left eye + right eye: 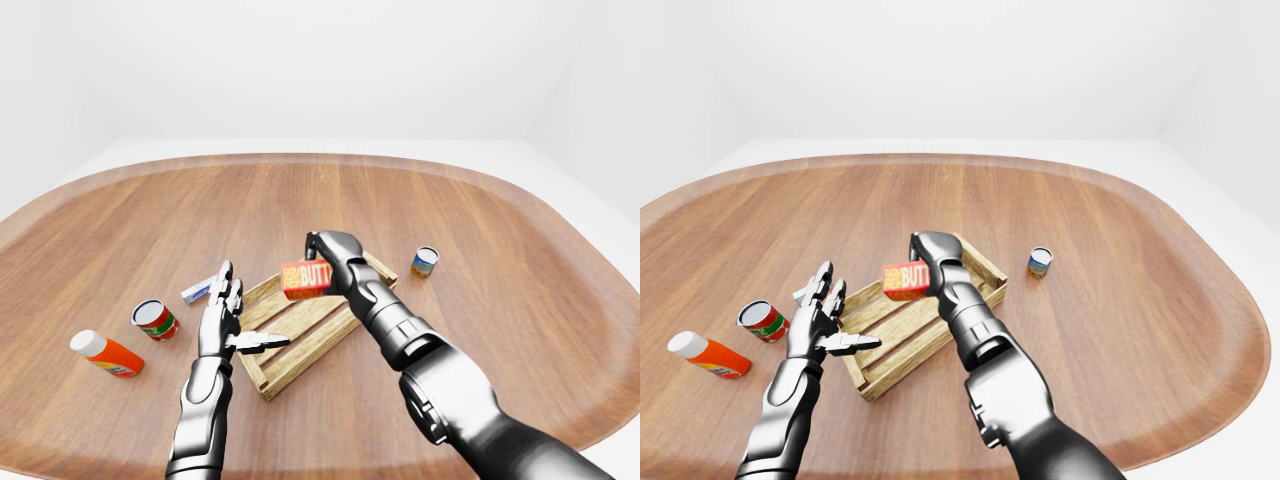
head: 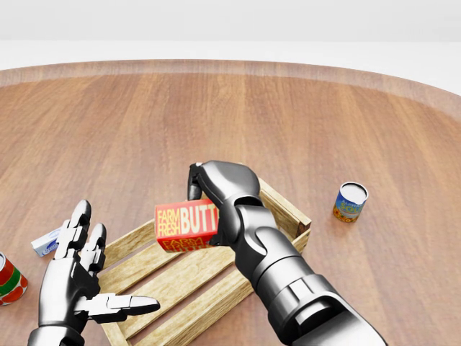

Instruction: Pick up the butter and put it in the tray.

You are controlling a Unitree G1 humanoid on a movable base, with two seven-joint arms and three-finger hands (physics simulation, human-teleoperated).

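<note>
Our right hand (image 2: 216,194) is clamped on the butter (image 2: 186,224), box held in the air over the wooden tray (image 2: 287,207); our left hand (image 2: 81,277) sits at the tray's left edge, fingers spread, gripping nothing; on the bench (image 1: 300,200): blue can (image 2: 350,202) right of the tray, red can (image 1: 155,320) and orange bottle (image 1: 106,353) at left, small white-blue pack (image 1: 197,290) beside the left hand.

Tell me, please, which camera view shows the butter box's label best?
The head view: the butter box is largest there and its label reads clearly, held in the right hand above the tray. Both eye views show it smaller, lettering partly hidden.
</note>
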